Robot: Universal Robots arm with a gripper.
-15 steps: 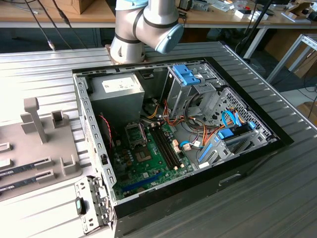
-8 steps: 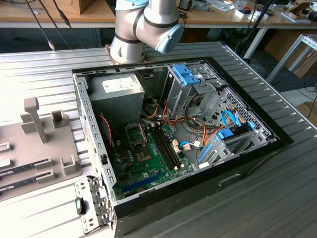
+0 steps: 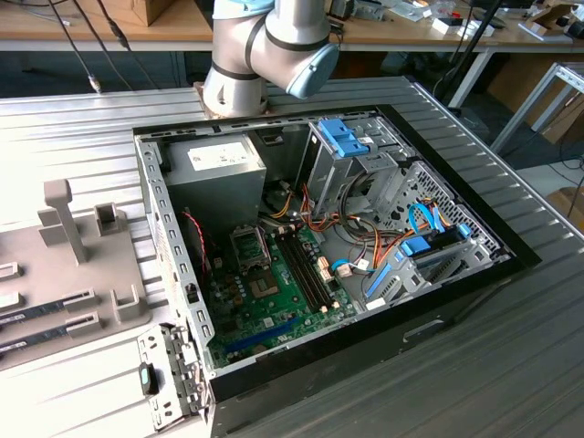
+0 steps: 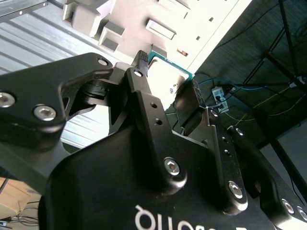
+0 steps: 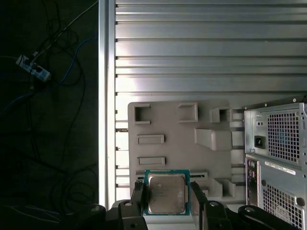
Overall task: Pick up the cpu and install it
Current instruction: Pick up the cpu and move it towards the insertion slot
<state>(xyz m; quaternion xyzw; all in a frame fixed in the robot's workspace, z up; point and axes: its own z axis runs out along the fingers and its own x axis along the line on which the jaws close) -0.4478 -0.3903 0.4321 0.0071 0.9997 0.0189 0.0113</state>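
Got the cpu [image 5: 166, 193] clamped in the tool [image 5: 166, 186], pinched by two opposite edges between the black fingers [image 5: 137, 197], silver top facing the first wrist view, green rim exposed along the free edges. Same grip in the second wrist view: cpu [image 4: 165, 76] at the very tips of the tool [image 4: 168, 72]. Held in the air, clear of what lies below. Underneath, looking down on the grey fixture plate [image 5: 182, 139] with raised blocks and slots, flat on the ribbed metal surface [image 5: 206, 48]. Just beside one edge of the plate, the rear panel of the computer case [image 5: 276, 139]. Past the opposite side, a straight surface edge, then dark floor with loose cables [image 5: 43, 81]. In the exterior view: case [image 3: 151, 196] lying open side up, plate [image 3: 82, 274] at the exterior view's left, socket [image 3: 251, 245] on the green motherboard [image 3: 274, 306] beside the memory slots [image 3: 306, 269], open room straight above it, wire bundles [image 3: 365, 246] toward the exterior view's right, arm [image 3: 265, 46] behind the far wall.
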